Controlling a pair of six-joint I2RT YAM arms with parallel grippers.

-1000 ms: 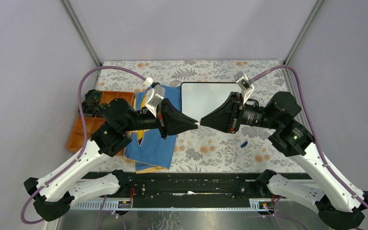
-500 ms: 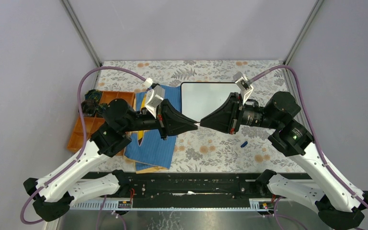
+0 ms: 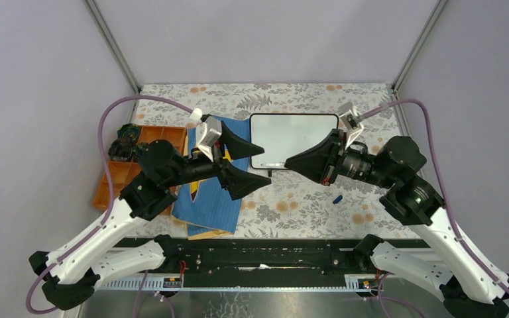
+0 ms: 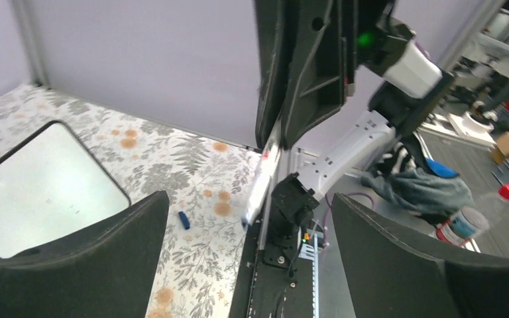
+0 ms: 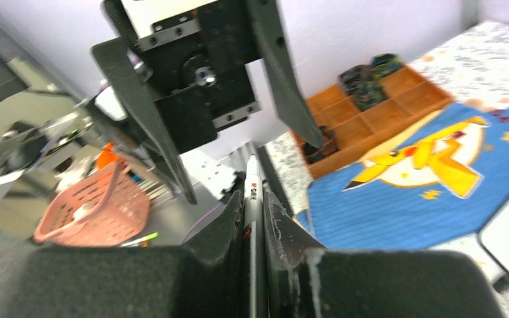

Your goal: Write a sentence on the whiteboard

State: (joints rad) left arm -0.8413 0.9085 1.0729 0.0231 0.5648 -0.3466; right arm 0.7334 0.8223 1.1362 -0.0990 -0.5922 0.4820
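Tablecloth (image 3: 291,205) of flowers, lilac walls (image 3: 265,40); left claw (image 4: 244,202) wide, right claw (image 5: 253,199) around pen (image 5: 252,180).

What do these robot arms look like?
The left arm and right arm match: white shells, black joints. The left gripper and right gripper are black and wedge-shaped. A purple cable loops along each arm.

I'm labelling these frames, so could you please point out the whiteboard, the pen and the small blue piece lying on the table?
whiteboard (image 3: 285,136): overhead view, bare white surface left of centre.
pen (image 5: 252,189): right wrist view, white barrel at the printed logo.
small blue piece (image 3: 337,198): overhead view, its middle.
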